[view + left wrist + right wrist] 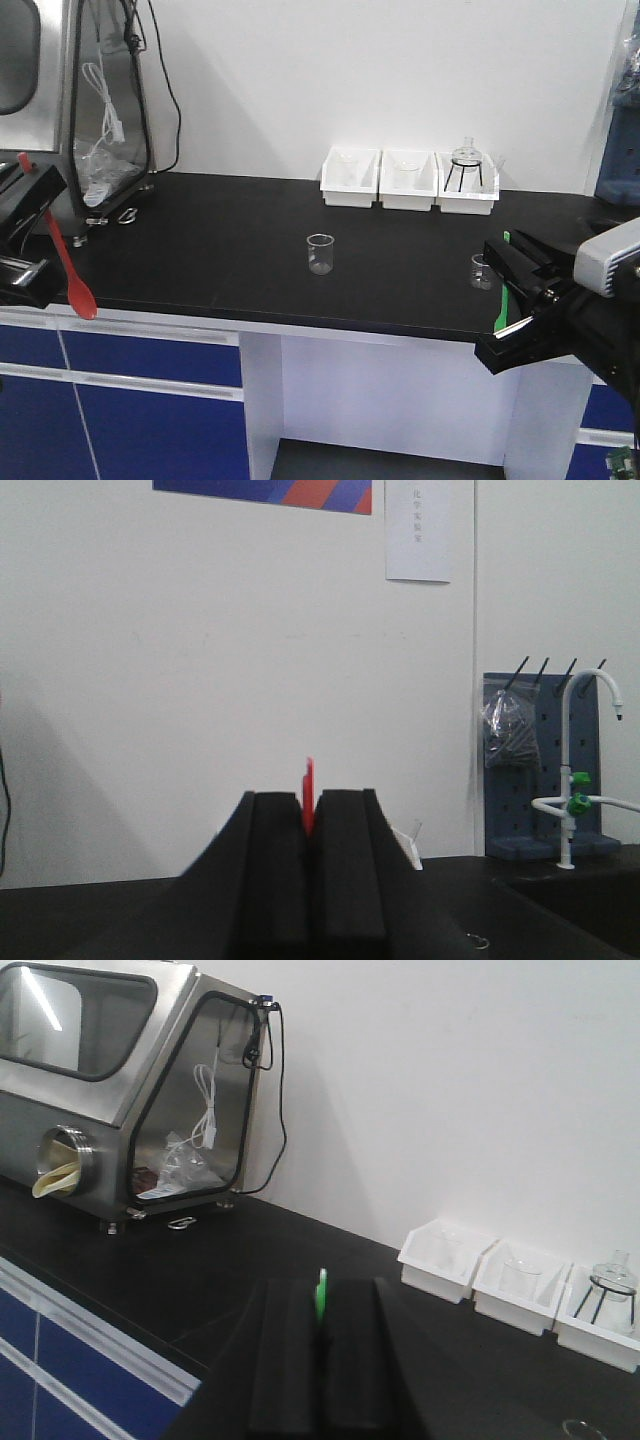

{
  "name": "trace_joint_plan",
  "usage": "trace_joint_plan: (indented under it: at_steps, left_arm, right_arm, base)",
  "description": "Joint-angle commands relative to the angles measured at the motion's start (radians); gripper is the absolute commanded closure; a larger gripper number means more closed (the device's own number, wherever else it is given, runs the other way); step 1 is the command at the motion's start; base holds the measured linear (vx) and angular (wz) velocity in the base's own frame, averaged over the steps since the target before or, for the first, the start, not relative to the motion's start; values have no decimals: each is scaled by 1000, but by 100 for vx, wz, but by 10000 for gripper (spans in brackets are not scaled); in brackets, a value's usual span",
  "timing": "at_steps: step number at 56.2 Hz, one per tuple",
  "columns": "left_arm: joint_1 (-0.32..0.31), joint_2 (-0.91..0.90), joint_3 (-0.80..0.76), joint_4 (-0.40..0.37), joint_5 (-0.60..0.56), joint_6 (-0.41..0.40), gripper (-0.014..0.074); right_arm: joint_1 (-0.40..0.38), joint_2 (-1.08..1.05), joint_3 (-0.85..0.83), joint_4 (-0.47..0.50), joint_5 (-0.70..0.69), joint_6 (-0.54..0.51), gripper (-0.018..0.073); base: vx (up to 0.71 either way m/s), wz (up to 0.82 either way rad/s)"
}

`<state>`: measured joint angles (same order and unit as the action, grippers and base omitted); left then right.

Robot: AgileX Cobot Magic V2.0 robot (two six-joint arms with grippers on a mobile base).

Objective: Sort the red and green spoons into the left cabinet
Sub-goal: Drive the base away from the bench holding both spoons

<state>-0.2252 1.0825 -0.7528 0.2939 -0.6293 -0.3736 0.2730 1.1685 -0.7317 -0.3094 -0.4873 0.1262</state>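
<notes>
Left gripper (35, 215) is clamped on the red spoon (68, 265), whose bowl hangs below it. The right gripper (515, 300) pinches the green spoon (503, 300) upright between its pads, and both look held clear of the counter (230, 250) for carrying. That makes two spoons, one per gripper, with three white bins (408, 180) and two glass beakers (320, 253) beyond them; the left cabinet is in view.

- black counter (230, 250) with blue drawers (130, 400) underneath
- clear glass beaker (320, 254) upright mid-counter, smaller beaker (482, 271) well off to its right
- three white bins (406, 180) side by side at the wall, round flask (466, 158) in the rightmost
- stainless glove box (120, 1090) at the far left
</notes>
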Motion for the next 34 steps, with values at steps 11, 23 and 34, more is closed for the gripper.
trace_joint_plan:
  at_steps: [11,23,34]
  left_arm:
    - [-5,-17,-31,-18,-66,1,603]
    - [-5,-17,-31,-18,-66,1,603]
    - [-5,-17,-31,-18,-66,1,603]
  right_arm:
    - [-2,-23,-27,5,-74,2,568]
    - [-2,-23,-27,5,-74,2,568]
    - [-2,-23,-27,5,-74,2,568]
  base:
    - [-13,30]
    - [-6,35]
    - [-2,49]
